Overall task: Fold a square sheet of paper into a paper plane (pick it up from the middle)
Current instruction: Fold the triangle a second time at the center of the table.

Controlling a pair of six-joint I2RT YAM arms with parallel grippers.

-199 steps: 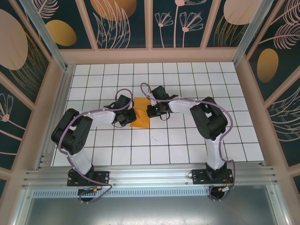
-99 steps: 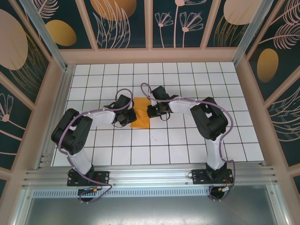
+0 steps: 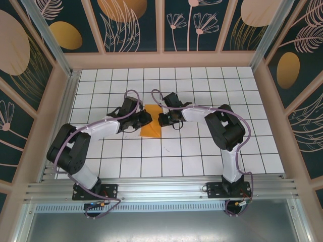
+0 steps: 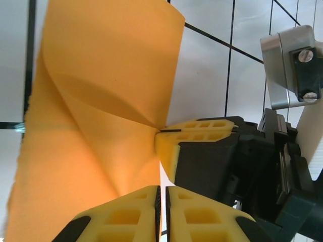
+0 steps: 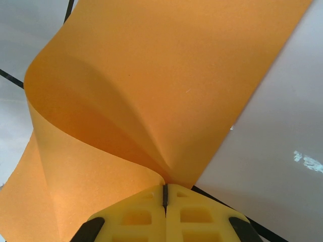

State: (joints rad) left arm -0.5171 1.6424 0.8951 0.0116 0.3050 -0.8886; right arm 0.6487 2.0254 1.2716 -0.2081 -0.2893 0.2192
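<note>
Left gripper [image 4: 161,194] shifted up-table, near-shut, grip unclear; right gripper [image 5: 164,190] pinches folded paper [image 5: 166,75].

Paper sheet [image 5: 151,75] matt; right pincer pads [image 5: 202,218] matt plastic; table tiles [image 5: 272,101] glossy

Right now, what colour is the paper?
The paper is plain bright orange; right wrist view shows it best.

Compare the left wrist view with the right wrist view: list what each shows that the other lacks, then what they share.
Left wrist: the right gripper seen side-on, jaws pinching the orange sheet, a metal bracket above it, and the left gripper with jaws nearly together. Right wrist: a pale mark on the table beside the sheet. Both: the sheet curled upward over white gridded tiles.
</note>
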